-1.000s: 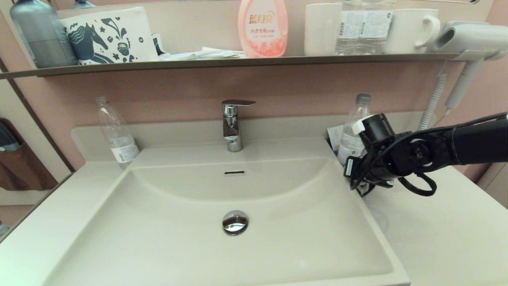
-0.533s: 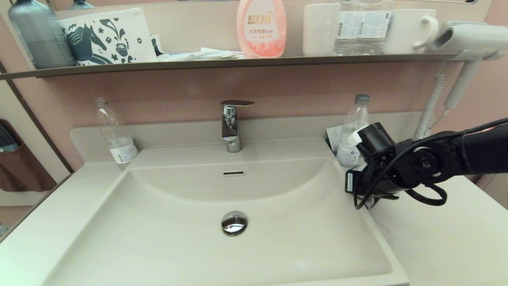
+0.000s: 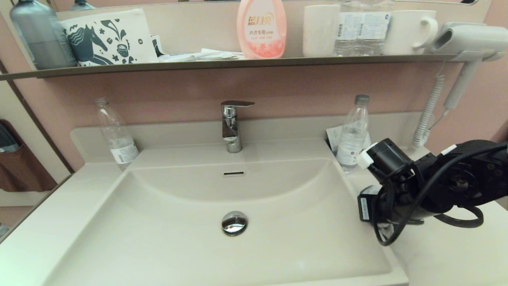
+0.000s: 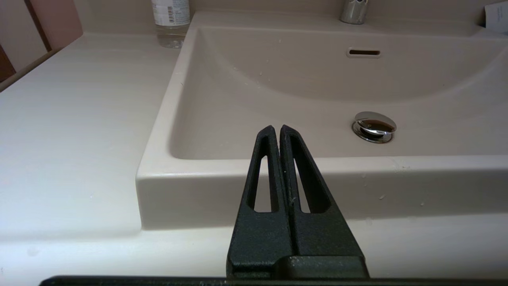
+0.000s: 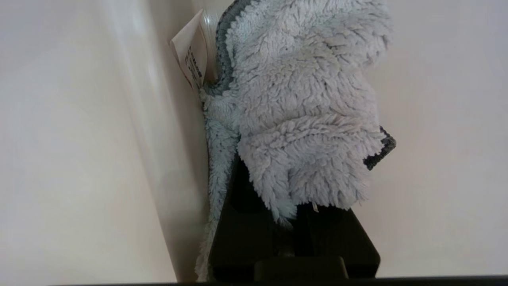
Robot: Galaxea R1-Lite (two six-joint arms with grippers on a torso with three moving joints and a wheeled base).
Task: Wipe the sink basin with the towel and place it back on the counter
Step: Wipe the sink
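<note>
The light blue towel [image 5: 301, 107], with dark grey edging and a white tag, is bunched over the fingers of my right gripper [image 5: 291, 218], which is shut on it. In the head view the right gripper [image 3: 383, 230] points down at the right rim of the sink basin [image 3: 178, 238], where the counter [image 3: 448, 254] begins; the wrist hides the towel there. The chrome drain plug [image 3: 234, 222] and slot overflow [image 3: 234, 173] are bare. My left gripper [image 4: 276, 129] is shut on nothing, low before the basin's front rim [image 4: 357, 167], out of the head view.
A faucet [image 3: 232, 125] stands at the back. One plastic bottle [image 3: 116, 135] is at the back left, and another bottle [image 3: 353, 133] with a paper card is at the back right, close behind my right arm. A dark shelf [image 3: 238, 62] and hair dryer [image 3: 464, 37] hang above.
My right arm has drawn back from beside the right bottle, towards the near side and lower, along the basin's right rim. The left gripper's earlier position is not shown.
</note>
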